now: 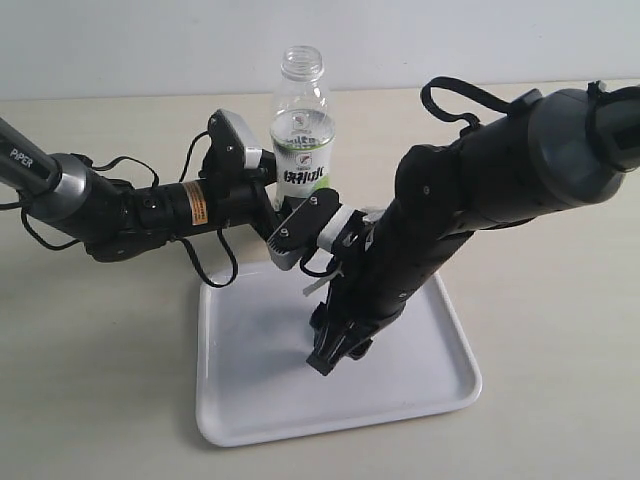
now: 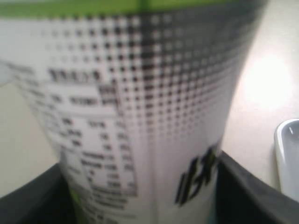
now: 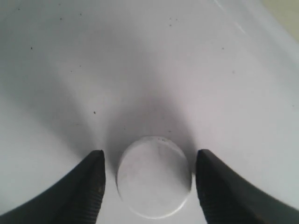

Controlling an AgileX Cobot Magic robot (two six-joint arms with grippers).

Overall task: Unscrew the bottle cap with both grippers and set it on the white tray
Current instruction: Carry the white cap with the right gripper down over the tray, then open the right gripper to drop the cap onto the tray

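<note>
1. There are two tools, one bottle, one bottle cap and one white tray, all on a pale counter (image 1: 100,350).
2. The bottle cap (image 3: 154,178) is a small, round, plain white disc seen face-on. Its side is too blurred to make out any ribbing.
3. The cap lies flat on the white tray (image 1: 250,370), within the tray's bare floor and away from the rim.
4. The right tool (image 3: 150,186) points down at the tray. Its two black fingers (image 3: 88,186) are spread to either side of the cap with a thin gap on each side, so it is parted and grips nothing.
5. The bottle (image 1: 300,130) stands upright on the counter just behind the tray's far edge. It is clear plastic with a white and green label, and its neck is bare and uncapped.
6. The left tool (image 2: 140,200) is clamped on the bottle's labelled body, with a black jaw pressed against each side.
</note>
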